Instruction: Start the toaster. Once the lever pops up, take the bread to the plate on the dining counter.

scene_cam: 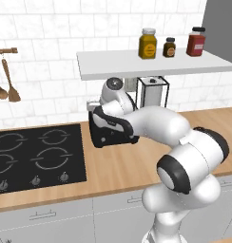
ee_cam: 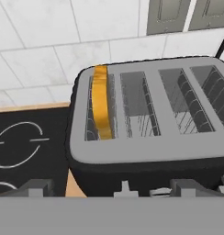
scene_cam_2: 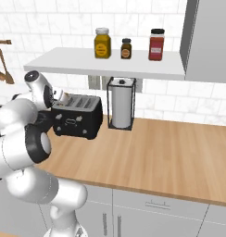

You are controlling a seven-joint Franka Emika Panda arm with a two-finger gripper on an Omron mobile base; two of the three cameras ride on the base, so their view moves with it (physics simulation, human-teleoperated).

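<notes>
We see the black boxy four-slot toaster (scene_cam_2: 78, 116) standing on the light-wood desk (scene_cam_2: 152, 157) against the white tiled wall, just beside the black four-burner cooktop (scene_cam: 34, 156) on one side and near the wire-framed holder with a white paper-towel roll (scene_cam_2: 121, 109) on the other. From the hand view we look down on the toaster's grey top (ee_cam: 150, 119), where the golden-tan slice of bread with an orange crust (ee_cam: 101, 108) stands on edge in the slot nearest the cooktop; the other three slots show only their wire racks. Our white arm reaches across the desk and hides much of the toaster in the left base view (scene_cam: 111, 130). Our claw (ee_cam: 111, 188) hangs above the toaster's front edge, its two dark fingertips (ee_cam: 35, 187) spread as wide apart as they go and pinching nothing. On the white shelf (scene_cam_2: 105, 62) above stand a yellow jar (scene_cam_2: 102, 43), a small dark jar (scene_cam_2: 126, 48) and a red jar (scene_cam_2: 156, 45). Wooden spoons (scene_cam: 6, 80) hang from a rail at the left.
</notes>
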